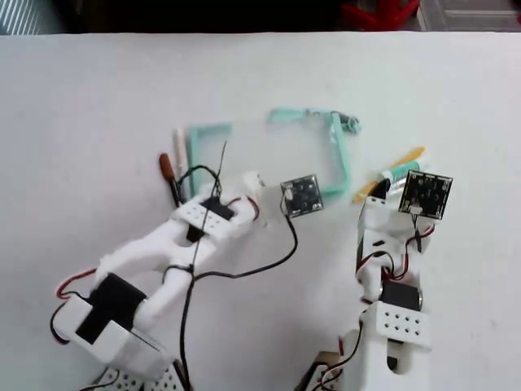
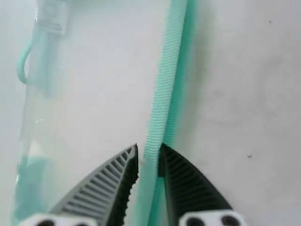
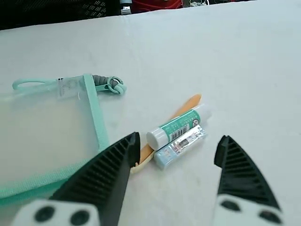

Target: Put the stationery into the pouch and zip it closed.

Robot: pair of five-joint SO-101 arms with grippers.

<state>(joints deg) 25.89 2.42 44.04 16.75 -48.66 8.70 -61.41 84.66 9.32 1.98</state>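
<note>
A clear pouch (image 1: 269,155) with mint-green trim lies flat at mid-table. My left gripper (image 2: 149,155) is shut on the pouch's green edge band (image 2: 162,94), one finger on each side. The zip pull (image 3: 110,84) with its grey cord sits at the pouch's far right corner. Right of the pouch lie a green-and-white glue stick (image 3: 176,126), a small pale-blue tube (image 3: 181,145) and an orange pen (image 3: 186,104), bunched together (image 1: 395,173). My right gripper (image 3: 178,141) hangs open just above them, fingers straddling the tube and glue stick.
A brown marker (image 1: 168,173) and a white pen (image 1: 179,147) lie just left of the pouch, beside the left arm (image 1: 187,232). Cables run across the table between the two arms. Bare white table (image 1: 98,106) stretches to the far edge.
</note>
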